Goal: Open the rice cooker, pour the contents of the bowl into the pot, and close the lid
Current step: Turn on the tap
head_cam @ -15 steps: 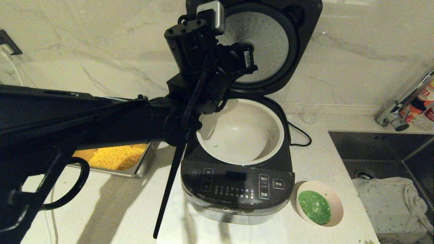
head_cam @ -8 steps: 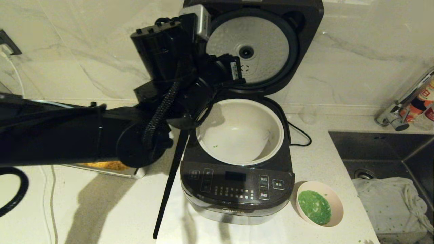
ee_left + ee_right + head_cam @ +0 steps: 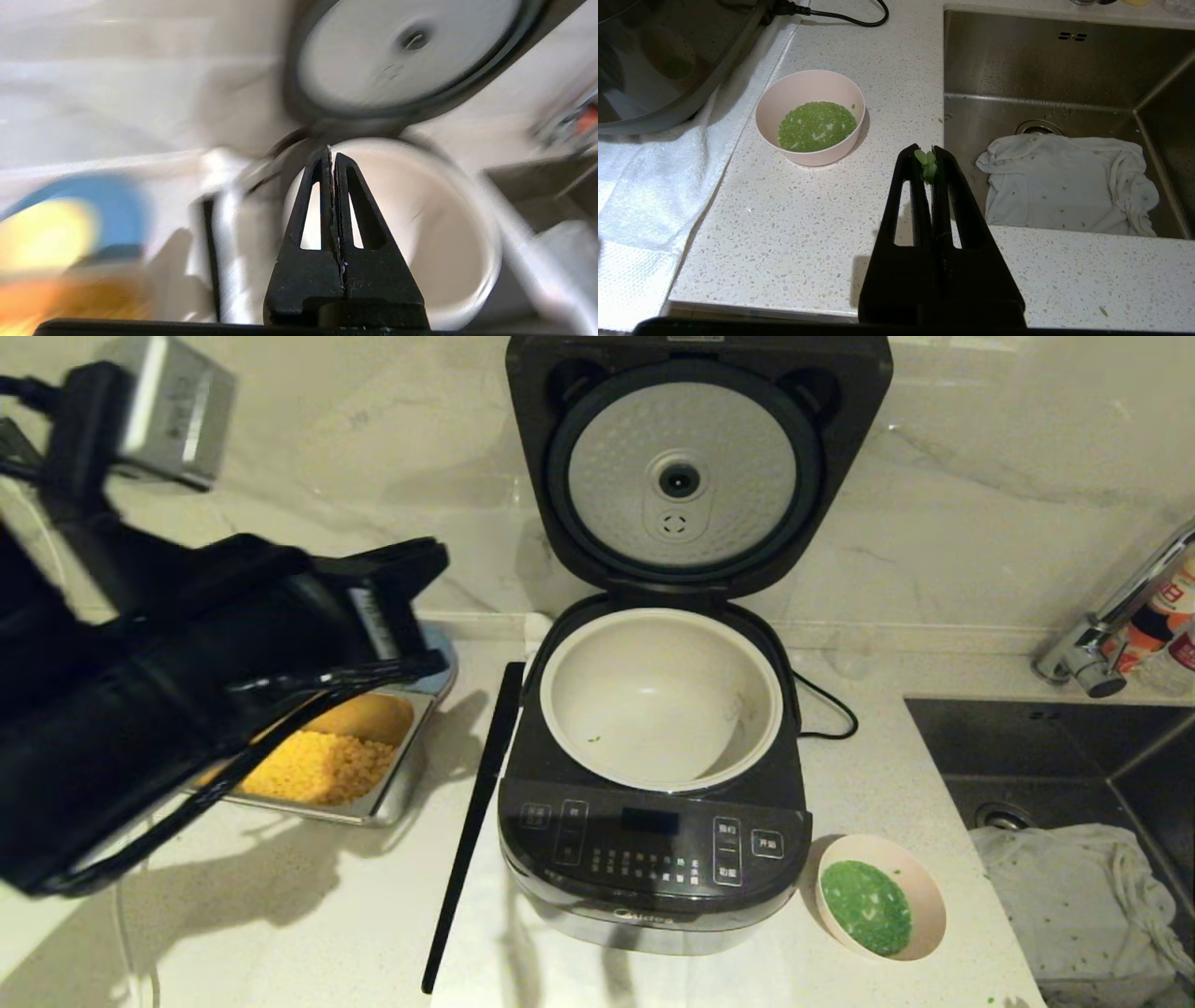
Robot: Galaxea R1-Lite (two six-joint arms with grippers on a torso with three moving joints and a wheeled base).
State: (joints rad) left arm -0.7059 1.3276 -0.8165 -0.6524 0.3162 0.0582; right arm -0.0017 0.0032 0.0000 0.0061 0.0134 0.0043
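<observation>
The black rice cooker stands open at the counter's middle, its lid upright against the wall with the dimpled silver disc facing me. The cream pot holds only a few green specks. The pale pink bowl sits by the cooker's front right corner with the green contents in it. My left arm hangs left of the cooker; its gripper is shut and empty. My right gripper is shut above the counter between bowl and sink, green bits stuck at its tips.
A steel tray of yellow corn lies left of the cooker, under my left arm. A long black stick lies along the cooker's left side. On the right is the sink with a white cloth and a faucet. A white towel lies under the cooker.
My left arm has swung away from the lid and pot to the left and now stands clear of the cooker. The lid stays upright. The bowl has not moved.
</observation>
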